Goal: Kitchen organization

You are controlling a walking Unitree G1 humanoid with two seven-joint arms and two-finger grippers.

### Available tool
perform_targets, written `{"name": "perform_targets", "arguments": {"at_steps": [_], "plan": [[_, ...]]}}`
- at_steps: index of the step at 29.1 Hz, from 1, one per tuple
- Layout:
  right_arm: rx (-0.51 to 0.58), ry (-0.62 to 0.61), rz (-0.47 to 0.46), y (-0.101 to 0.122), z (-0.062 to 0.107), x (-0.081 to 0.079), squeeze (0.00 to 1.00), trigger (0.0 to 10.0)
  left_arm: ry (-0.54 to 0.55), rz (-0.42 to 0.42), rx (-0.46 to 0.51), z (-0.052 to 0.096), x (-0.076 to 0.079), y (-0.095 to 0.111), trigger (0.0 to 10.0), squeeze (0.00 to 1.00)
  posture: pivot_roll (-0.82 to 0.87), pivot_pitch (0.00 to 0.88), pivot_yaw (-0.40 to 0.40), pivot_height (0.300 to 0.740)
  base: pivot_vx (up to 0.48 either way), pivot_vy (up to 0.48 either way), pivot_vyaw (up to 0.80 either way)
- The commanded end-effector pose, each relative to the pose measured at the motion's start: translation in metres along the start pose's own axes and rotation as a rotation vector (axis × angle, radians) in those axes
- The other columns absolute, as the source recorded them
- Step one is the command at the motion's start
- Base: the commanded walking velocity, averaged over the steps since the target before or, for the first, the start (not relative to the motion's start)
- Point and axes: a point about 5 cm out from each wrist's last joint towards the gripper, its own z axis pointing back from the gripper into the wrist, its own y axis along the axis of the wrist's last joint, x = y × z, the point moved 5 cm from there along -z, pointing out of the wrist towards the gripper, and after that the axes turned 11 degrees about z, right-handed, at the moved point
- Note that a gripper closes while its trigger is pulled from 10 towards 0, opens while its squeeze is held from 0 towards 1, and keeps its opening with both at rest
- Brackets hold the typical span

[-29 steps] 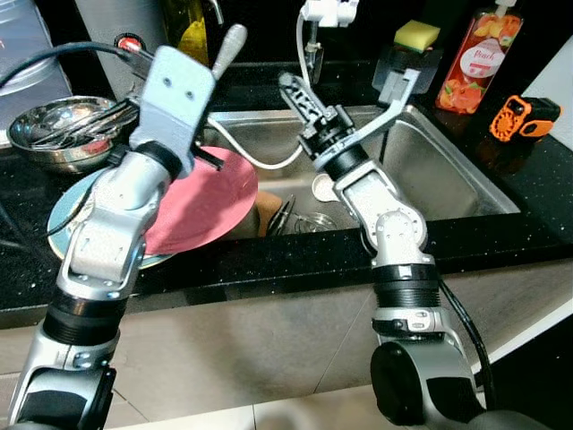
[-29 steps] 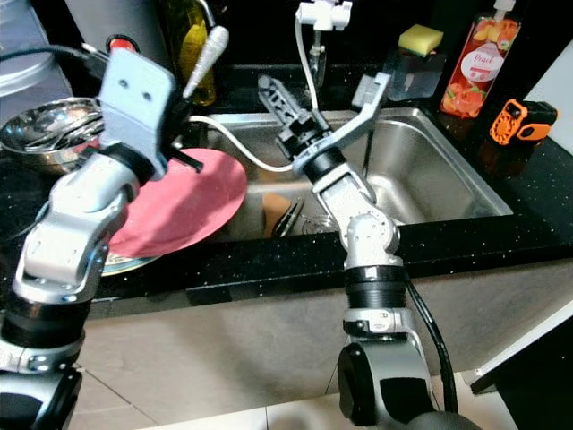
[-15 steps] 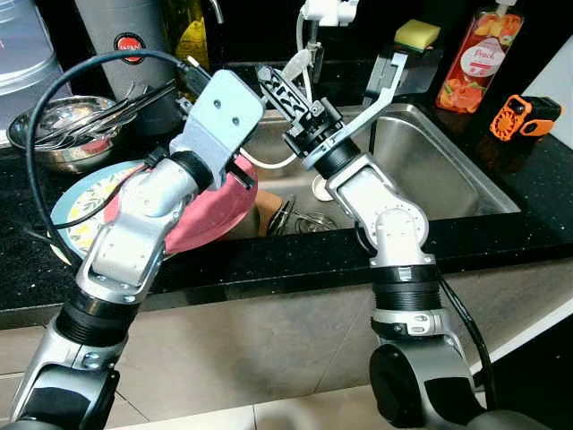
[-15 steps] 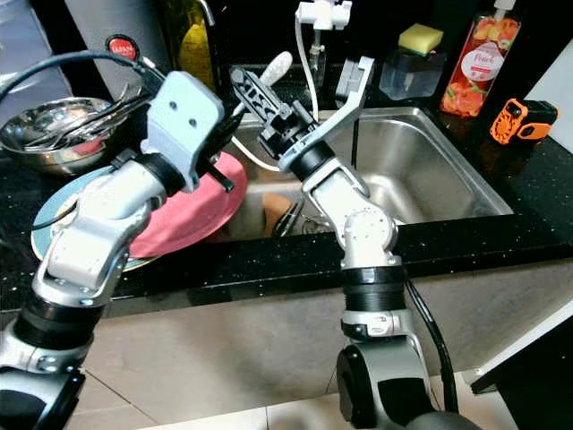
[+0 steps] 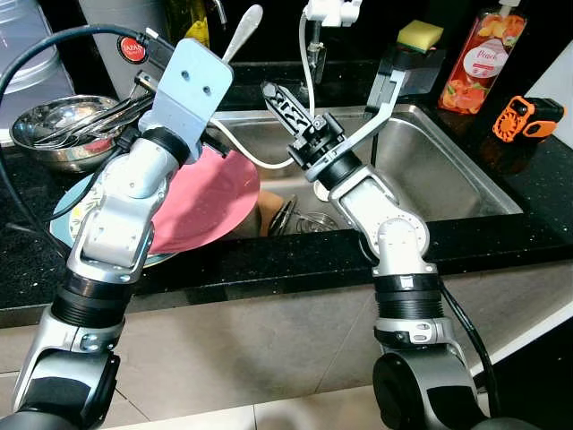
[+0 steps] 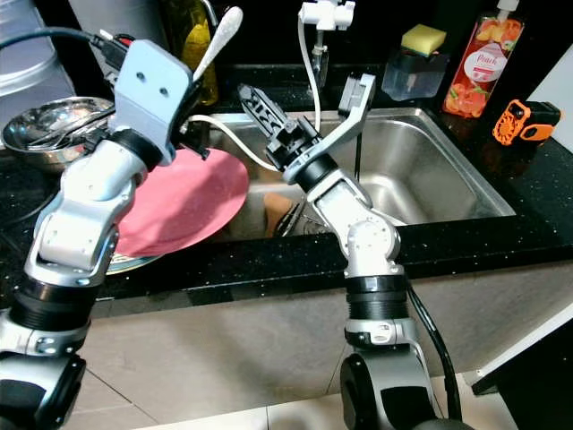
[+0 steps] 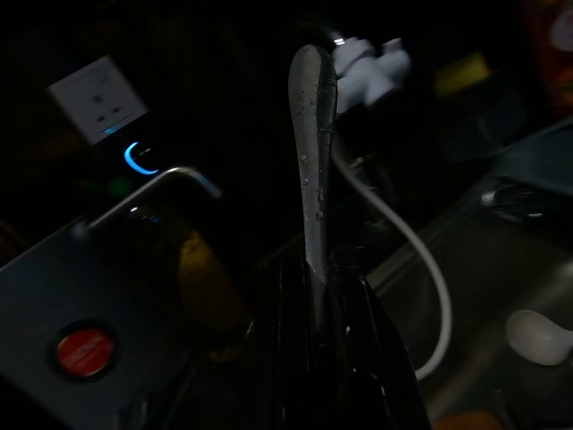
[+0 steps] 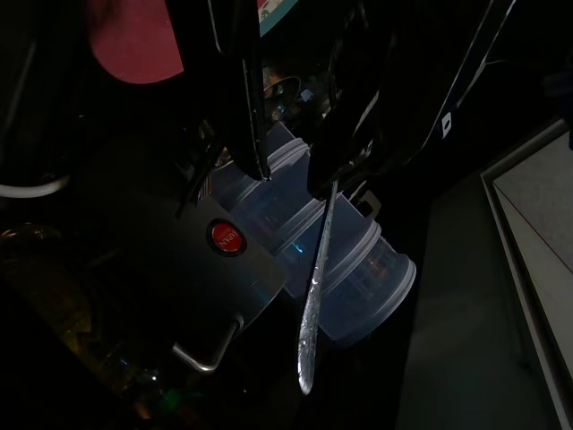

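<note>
Black countertop w/ steel sink as ref. Left gripper is up above the sink's left rim, clamped on a pale spoon by its handle; handle end points up toward the faucet. Right gripper hangs over the sink's middle, fingers spread wide, holding nothing.

Risks as I read it:
- Your two grippers sit near each other over the sink. Any handoff or swing toward the right one could clip the white hose or the faucet.
- Wrist cam shows the spoon wet, grip is well below the handle tip. Fast wrist roll = slip, and it drops onto the utensils in the sink bottom.
- Pink plate overhangs the sink's left rim, resting on a blue plate. Your left elbow is just above it; lower the arm carelessly and it tips in.
- Steel bowl left of the sink already has utensils, looks like the likely drop spot. Go slow.
</note>
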Motion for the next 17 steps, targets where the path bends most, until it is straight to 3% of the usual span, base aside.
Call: {"name": "perform_targets", "arguments": {"at_steps": [1,5,8,17], "plan": [[-0.017,-0.003,-0.039,-0.012,0.0,-0.002,0.0,10.0,-0.076,0.022,0.01,0.001,0.021,0.0,10.0,0.0,0.28,0.0,-0.041,0.74,0.0,0.0,0.0],[-0.016,0.0,-0.041,-0.012,-0.001,-0.003,0.0,10.0,-0.104,0.035,-0.006,0.001,0.029,-0.005,10.0,0.0,0.28,0.0,-0.04,0.74,0.0,0.0,0.0],[-0.017,0.003,-0.043,-0.013,-0.001,-0.004,0.0,10.0,-0.164,0.042,-0.018,0.004,0.043,-0.009,10.0,0.0,0.28,0.0,-0.039,0.74,0.0,0.0,0.0],[-0.02,-0.006,-0.044,-0.015,-0.001,-0.003,0.0,10.0,-0.209,0.045,-0.035,0.007,0.053,-0.014,10.0,0.0,0.28,0.0,-0.035,0.74,0.0,0.0,0.0]]}}
